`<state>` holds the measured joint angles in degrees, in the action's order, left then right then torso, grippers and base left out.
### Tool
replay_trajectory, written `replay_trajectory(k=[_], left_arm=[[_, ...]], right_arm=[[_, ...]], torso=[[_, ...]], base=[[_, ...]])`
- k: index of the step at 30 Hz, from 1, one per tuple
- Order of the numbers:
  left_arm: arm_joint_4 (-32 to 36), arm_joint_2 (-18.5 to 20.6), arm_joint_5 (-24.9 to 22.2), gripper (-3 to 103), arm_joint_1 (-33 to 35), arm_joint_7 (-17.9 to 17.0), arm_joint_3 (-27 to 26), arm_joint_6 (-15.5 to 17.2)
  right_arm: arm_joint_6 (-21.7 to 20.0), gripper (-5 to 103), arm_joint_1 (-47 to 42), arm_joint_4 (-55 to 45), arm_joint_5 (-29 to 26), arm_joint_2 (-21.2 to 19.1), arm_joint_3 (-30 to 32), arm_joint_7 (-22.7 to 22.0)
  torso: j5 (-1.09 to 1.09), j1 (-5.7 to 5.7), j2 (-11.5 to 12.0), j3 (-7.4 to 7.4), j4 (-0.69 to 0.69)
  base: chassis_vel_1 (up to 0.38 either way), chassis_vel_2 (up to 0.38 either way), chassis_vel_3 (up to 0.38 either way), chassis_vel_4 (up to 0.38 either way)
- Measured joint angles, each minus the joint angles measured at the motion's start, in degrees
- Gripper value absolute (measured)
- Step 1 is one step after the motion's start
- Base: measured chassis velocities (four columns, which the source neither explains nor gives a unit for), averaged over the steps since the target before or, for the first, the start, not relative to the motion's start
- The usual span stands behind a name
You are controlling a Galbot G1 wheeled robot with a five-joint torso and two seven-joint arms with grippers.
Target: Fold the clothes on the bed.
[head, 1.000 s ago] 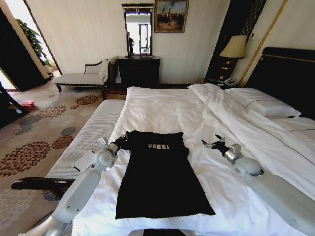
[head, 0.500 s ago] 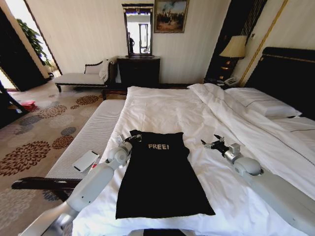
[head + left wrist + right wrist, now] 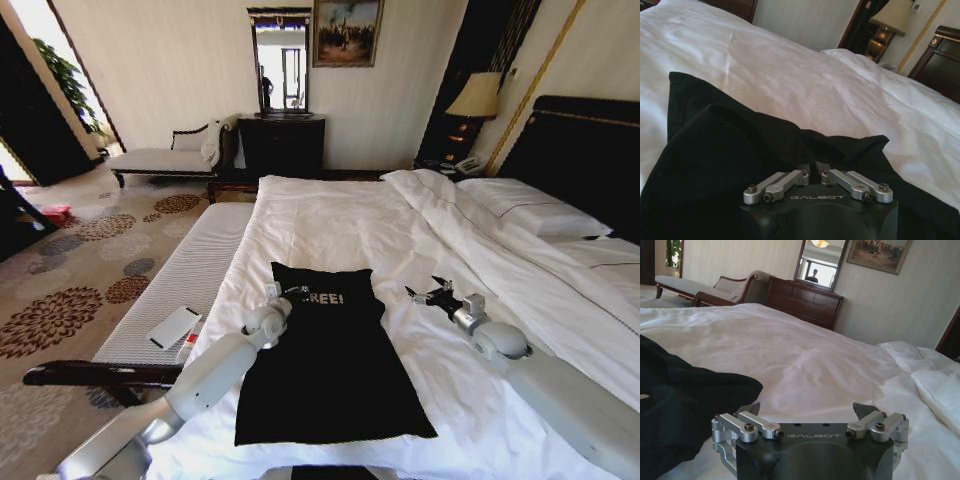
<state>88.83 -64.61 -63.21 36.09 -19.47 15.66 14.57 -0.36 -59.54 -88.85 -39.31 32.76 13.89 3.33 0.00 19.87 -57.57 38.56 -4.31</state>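
Left claw (image 3: 290,293), pinching the limp black clothes (image 3: 325,370), has dragged its sleeve toward three o'clock; right claw (image 3: 424,293) waits spread on the bed (image 3: 330,215).

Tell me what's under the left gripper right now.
The left gripper is shut on a fold of the black top, over its chest lettering; the first letter is covered. The white duvet lies beneath, hidden there by fabric.

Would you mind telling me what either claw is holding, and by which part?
The left claw pinches the soft black fabric top by its folded-over left sleeve edge; the right claw is open, holding nothing.
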Motion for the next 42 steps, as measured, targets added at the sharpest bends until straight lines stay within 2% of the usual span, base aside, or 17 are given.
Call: replay_trajectory(k=[4, 6, 7, 8, 9, 11, 15, 17, 19, 21, 22, 23, 27, 31, 33, 36, 42], left_arm=[[1.13, 1.10, 1.12, 25, 1.18, -0.06, -0.40, 0.41], [1.32, 1.32, 1.44, 25, 1.34, -0.08, -0.52, 0.44], [1.53, 1.69, 2.56, 36, 1.62, -0.12, -0.68, 0.47], [1.53, 1.79, 3.38, 36, 1.72, -0.15, -0.76, 0.47], [1.49, 1.83, 4.83, 47, 1.86, -0.15, -0.97, 0.35], [1.47, 1.82, 5.20, 47, 1.89, -0.16, -1.14, 0.27], [2.37, 1.62, 6.27, 69, 1.37, -0.15, -1.62, -0.59], [2.81, 1.63, 6.39, 69, 0.96, -0.09, -1.62, -0.88], [3.31, 1.74, 6.67, 74, 0.54, 0.10, -1.62, -1.17], [4.41, 2.32, 7.14, 90, -0.14, 0.56, -2.25, -1.67], [4.82, 2.75, 7.37, 90, -0.35, 0.73, -2.82, -1.84], [4.82, 2.75, 7.37, 90, -0.35, 0.73, -2.82, -1.84], [4.61, 4.82, 7.38, 100, -1.10, 1.67, -5.54, -2.29], [3.18, 5.93, 6.86, 100, -1.67, 2.76, -6.86, -2.53], [2.22, 6.80, 6.54, 100, -1.72, 3.48, -7.70, -2.74], [0.98, 8.86, 6.69, 100, -0.69, 5.09, -9.60, -3.70], [-0.21, 10.85, 7.27, 100, 0.93, 7.67, -11.64, -4.92]], right_arm=[[0.27, 100, 0.35, 0.23, 0.00, 0.28, -0.09, -0.22], [0.45, 100, 0.46, 0.33, 0.00, 0.45, -0.11, -0.32], [0.95, 100, 0.60, 0.47, 0.14, 0.74, -0.14, -0.50], [1.30, 100, 0.64, 0.53, 0.37, 0.85, -0.15, -0.56], [1.99, 100, 0.67, 0.64, 1.02, 1.00, -0.16, -0.68], [2.36, 100, 0.68, 0.68, 1.31, 1.06, -0.16, -0.76], [4.22, 100, 1.32, 1.27, 1.65, 1.47, -0.17, -2.35], [4.62, 100, 1.52, 1.37, 1.48, 1.37, -0.15, -2.10], [5.14, 100, 1.67, 1.38, -0.27, 0.97, -0.12, -0.15], [5.80, 100, 1.89, 1.07, -5.10, 0.07, -0.10, 6.30], [6.20, 100, 2.10, 1.19, -6.51, -0.11, -0.11, 9.42], [6.20, 100, 2.10, 1.19, -6.51, -0.11, -0.11, 9.42], [7.17, 100, 3.44, 3.22, -9.26, 0.31, -0.79, 16.97], [7.17, 100, 4.32, 4.88, -9.35, 0.72, -1.14, 20.53], [7.11, 100, 5.86, 6.63, -9.37, 1.02, -2.55, 22.75], [6.90, 100, 14.58, 12.44, -9.25, 2.78, -10.24, 25.64], [5.96, 100, 25.20, 20.67, -9.66, 5.91, -19.69, 26.01]], torso=[[0.00, 0.00, 0.00, 0.00, 0.00], [0.00, -0.01, 0.00, 0.00, 0.01], [0.00, 0.00, 0.00, 0.00, 0.01], [0.00, 0.00, 0.00, 0.00, 0.01], [0.00, 0.00, 0.00, 0.00, 0.01], [0.00, 0.00, 0.00, 0.00, 0.01], [0.00, 0.00, 0.00, 0.00, 0.01], [0.00, 0.00, 0.00, 0.00, 0.00], [0.00, 0.00, 0.00, 0.00, 0.00], [0.00, 0.00, 0.00, -0.01, -0.01], [-0.01, 0.00, 0.00, 0.00, -0.01], [-0.01, 0.00, 0.00, 0.00, -0.01], [-0.01, -0.01, 0.00, 0.00, 0.00], [0.00, -0.01, 0.00, 0.00, 0.02], [-0.02, -0.01, 0.00, 0.00, -0.03], [0.01, -0.01, 0.00, 0.00, 0.00], [-0.01, 0.00, 0.01, 0.01, 0.04]], base=[[0.000, 0.000, 0.000, 0.000], [0.000, 0.000, 0.000, 0.000], [0.000, 0.000, 0.000, 0.000], [0.000, 0.000, 0.000, 0.000], [0.000, 0.000, 0.000, 0.000], [0.000, 0.000, 0.000, 0.000], [0.000, 0.000, 0.000, 0.000], [0.000, 0.000, 0.000, 0.000], [0.000, 0.000, 0.000, 0.000], [0.000, 0.000, 0.000, 0.000], [0.000, 0.000, 0.000, 0.000], [0.000, 0.000, 0.000, 0.000], [0.000, 0.000, 0.000, 0.000], [0.000, 0.000, 0.000, 0.000], [0.000, 0.000, 0.000, 0.000], [0.000, 0.000, 0.000, 0.000], [0.000, 0.000, 0.000, 0.000]])
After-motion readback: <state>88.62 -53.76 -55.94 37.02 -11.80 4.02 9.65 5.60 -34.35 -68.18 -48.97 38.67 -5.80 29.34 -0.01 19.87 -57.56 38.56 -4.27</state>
